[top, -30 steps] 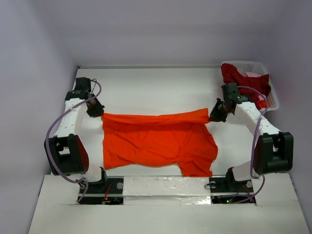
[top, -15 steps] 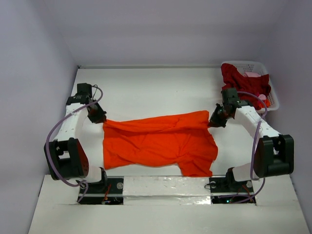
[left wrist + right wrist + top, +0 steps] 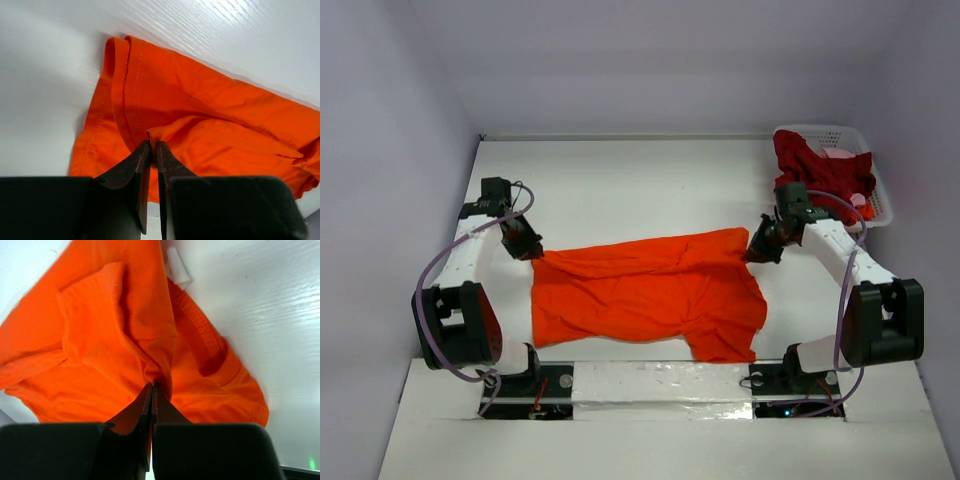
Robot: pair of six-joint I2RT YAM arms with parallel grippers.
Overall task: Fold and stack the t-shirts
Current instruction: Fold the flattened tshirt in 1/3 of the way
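Left gripper (image 3: 532, 250) is clenched on the far-left edge of the orange-red t-shirt (image 3: 640, 295). Right gripper (image 3: 752, 250) is clenched on its far-right edge. The shirt lies mid-table (image 3: 620, 180), creased, with its far edge drawn between both grippers.

The dark crimson t-shirt (image 3: 815, 165) and pink cloth (image 3: 837, 153) sit in the white basket (image 3: 882, 205), far right.

Progress, as judged: early. The first fold is in hand, and no stack has begun.

A small white tag (image 3: 177, 267) shows on the orange-red cloth. No writing is legible.
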